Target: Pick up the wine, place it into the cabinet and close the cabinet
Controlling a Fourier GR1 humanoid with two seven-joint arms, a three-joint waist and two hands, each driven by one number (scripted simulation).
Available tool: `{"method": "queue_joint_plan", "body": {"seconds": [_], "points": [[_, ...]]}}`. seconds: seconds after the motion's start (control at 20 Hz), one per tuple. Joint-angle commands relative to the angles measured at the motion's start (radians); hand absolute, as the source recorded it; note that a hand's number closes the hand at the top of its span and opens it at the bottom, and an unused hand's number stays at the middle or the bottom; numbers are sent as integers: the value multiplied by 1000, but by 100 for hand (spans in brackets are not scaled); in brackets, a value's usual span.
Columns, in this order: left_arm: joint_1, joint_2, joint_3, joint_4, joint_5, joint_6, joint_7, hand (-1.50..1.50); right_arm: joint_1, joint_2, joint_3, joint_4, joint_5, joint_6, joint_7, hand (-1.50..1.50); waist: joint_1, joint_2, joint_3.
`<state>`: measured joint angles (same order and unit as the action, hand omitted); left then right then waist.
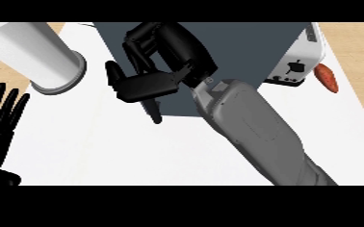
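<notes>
Wine hidden; right hand (153,84) over dark cabinet (249,43).

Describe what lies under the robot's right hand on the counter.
Under the right hand lies the dark grey cabinet, its top and left edge showing. The hand and forearm cover much of it; no wine can be seen, and what its curled fingers touch stays hidden.

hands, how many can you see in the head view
2. The right hand is at the centre, over the front edge of the dark grey cabinet, fingers curled. The left hand rests at the left edge, fingers straight and pointing up.
</notes>
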<state>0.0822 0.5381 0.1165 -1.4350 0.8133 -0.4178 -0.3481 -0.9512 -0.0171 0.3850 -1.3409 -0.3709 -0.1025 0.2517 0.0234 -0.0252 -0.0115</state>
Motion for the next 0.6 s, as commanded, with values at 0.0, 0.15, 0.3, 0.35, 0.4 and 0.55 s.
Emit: {"method": "queue_joint_plan", "body": {"seconds": [0.0, 0.15, 0.3, 0.35, 0.4, 0.55], "points": [[-48, -5, 6, 8, -2, 33, 22, -150, -8, -63, -85, 163, 23, 29, -56, 150, -9, 34, 11], [-44, 12, 20, 9, 24, -8, 27, -150, 25, -87, -76, 182, 55, 43, -106, 150, -6, 34, 11], [-45, -2, -2, -9, 6, 13, 41, -150, 17, -123, -117, 184, 29, 78, -110, 150, -10, 35, 12], [-33, 18, 15, 33, -7, -42, 10, -150, 8, -103, -103, 212, 40, 73, -116, 150, -3, 38, 10], [-30, -15, -14, -4, -6, -21, 20, -150, 6, -86, -104, 211, 48, 53, -125, 150, -2, 35, 11], [-42, -1, -6, -13, 6, -19, 39, -150, -18, -89, -117, 226, 44, 58, -113, 150, 0, 33, 11]]}}
